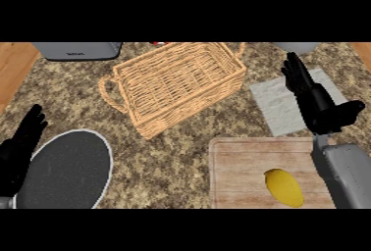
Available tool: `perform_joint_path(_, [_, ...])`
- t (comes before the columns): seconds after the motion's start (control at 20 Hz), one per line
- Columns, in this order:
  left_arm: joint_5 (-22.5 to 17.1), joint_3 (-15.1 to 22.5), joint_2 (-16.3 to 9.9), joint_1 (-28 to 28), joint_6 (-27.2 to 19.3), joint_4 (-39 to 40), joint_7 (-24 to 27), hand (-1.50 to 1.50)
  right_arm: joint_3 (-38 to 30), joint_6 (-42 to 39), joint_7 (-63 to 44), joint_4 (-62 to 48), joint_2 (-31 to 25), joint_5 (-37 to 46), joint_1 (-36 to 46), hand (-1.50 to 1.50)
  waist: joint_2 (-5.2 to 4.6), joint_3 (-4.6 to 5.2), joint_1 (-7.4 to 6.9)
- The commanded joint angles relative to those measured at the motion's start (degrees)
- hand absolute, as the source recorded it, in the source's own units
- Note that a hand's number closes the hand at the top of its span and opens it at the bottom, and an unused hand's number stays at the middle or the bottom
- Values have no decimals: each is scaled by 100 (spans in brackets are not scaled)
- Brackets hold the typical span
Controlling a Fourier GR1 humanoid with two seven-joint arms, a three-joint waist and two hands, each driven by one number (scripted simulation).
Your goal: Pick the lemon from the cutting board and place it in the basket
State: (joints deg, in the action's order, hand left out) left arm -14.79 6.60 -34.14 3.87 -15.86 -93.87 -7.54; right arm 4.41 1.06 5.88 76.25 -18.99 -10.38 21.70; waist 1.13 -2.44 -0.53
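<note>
Two black hands show over a speckled brown tabletop. Near the front right lies the lemon, yellow and longish, resting on the wooden cutting board toward its near right part, untouched by either hand. Beyond the board, the right hand is raised above a grey cloth, its fingers straight and spread wide, holding nothing; its grey forearm crosses the board's right edge just beside the lemon. Further back and to the left of that hand stands the woven basket, set at an angle, with a handle on its left end. At the left edge the left hand rests open, fingers up, beside a dark round plate with a white rim. A grey appliance sits at the far left corner, very close to the basket.
</note>
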Motion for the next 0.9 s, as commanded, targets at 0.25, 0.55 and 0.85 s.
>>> perform_joint_path(0.25, [632, 296, -366, 352, -75, 603, -430, 0, 889, -1095, 2613, 2925, 849, -415, 73, 150, 227, 178, 539])
perform_joint_path(0.55, [527, 304, -195, 706, -200, 879, -623, 0, 72, 612, 3503, 3780, 601, 1208, -569, -150, 358, 192, 1403])
perform_joint_path(0.85, [508, 110, -145, 1029, -450, 1043, -565, 0, -1217, 2031, 3607, 3958, 727, 1975, -2481, -150, 215, 206, 1924])
